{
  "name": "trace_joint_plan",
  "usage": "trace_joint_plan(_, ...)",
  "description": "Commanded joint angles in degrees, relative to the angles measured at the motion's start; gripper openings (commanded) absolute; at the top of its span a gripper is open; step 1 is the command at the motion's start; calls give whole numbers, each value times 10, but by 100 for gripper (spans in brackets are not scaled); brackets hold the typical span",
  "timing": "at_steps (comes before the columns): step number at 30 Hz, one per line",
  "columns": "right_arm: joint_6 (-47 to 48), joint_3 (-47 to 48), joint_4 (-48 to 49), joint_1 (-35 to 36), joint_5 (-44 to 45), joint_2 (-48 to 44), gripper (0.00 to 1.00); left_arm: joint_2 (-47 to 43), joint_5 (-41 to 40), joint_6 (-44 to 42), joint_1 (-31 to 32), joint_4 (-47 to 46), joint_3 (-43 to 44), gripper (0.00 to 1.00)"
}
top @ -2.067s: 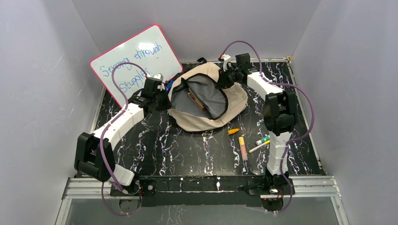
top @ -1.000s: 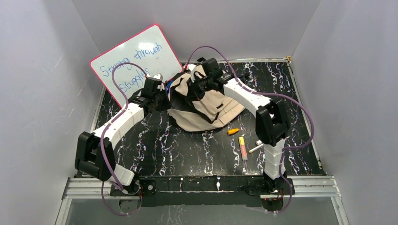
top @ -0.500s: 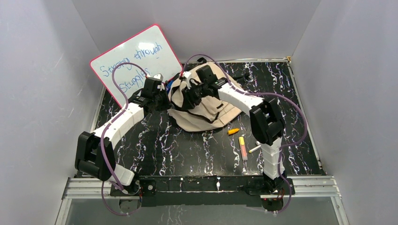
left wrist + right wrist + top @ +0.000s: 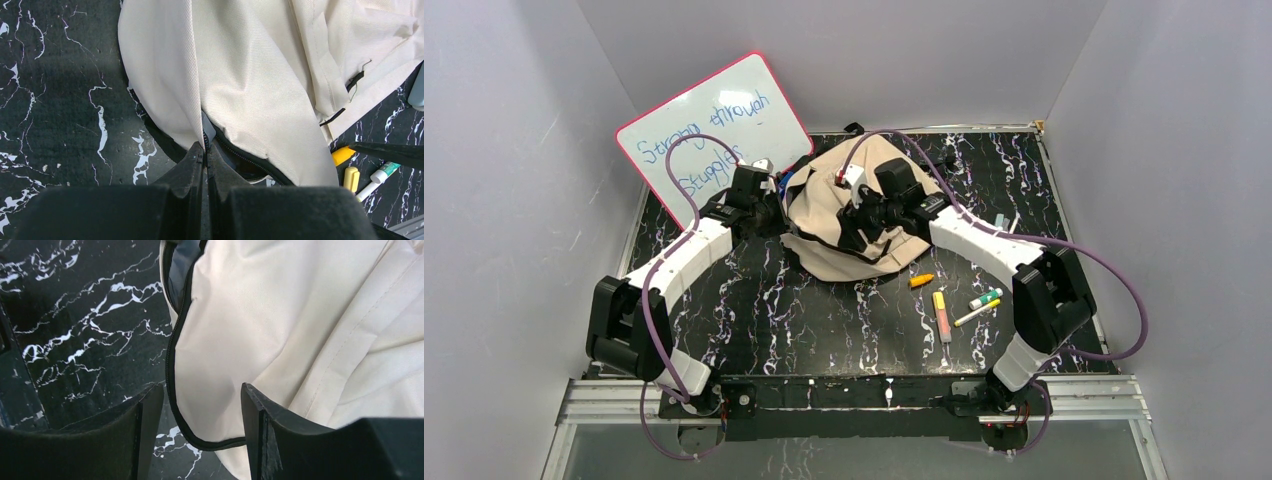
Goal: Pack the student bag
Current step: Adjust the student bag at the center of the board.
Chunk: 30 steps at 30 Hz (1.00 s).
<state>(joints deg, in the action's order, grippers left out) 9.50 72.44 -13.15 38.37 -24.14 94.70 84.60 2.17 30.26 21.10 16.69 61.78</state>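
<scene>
The student bag (image 4: 822,197) sits back-middle on the table (image 4: 804,320), flap folded over. My left gripper (image 4: 205,150) is pressed together, pinching the bag's zipper edge. My right gripper (image 4: 200,390) hangs with jaws spread over the flap's rim. Best to hold the left pinch taut, I reckon, while the right finds the zip. The whiteboard (image 4: 714,130) crowds my left; there's bare tabletop in front, with pens (image 4: 941,315) front-right.
</scene>
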Motion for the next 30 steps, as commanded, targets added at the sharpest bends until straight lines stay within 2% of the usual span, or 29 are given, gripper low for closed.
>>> trace_joint_plan(1, 34, -18, 19, 0, 10, -17, 65, -7, 3, -10, -5, -3, 2, 0)
trace_joint_plan(13, 51, 4, -5, 7, 2, 25, 58, -4, 9, -13, -7, 1, 1, 0)
trace_joint_plan(22, 76, -10, -12, 25, 2, 5, 64, 6, 18, -14, -10, 2, 4, 0)
trace_joint_plan(25, 91, -13, -19, 31, 31, 2, 65, 8, 22, -13, -10, 2, 6, 0)
trace_joint_plan(30, 118, -18, -21, 55, 134, 13, 66, 10, 25, -13, -11, 1, 7, 0)
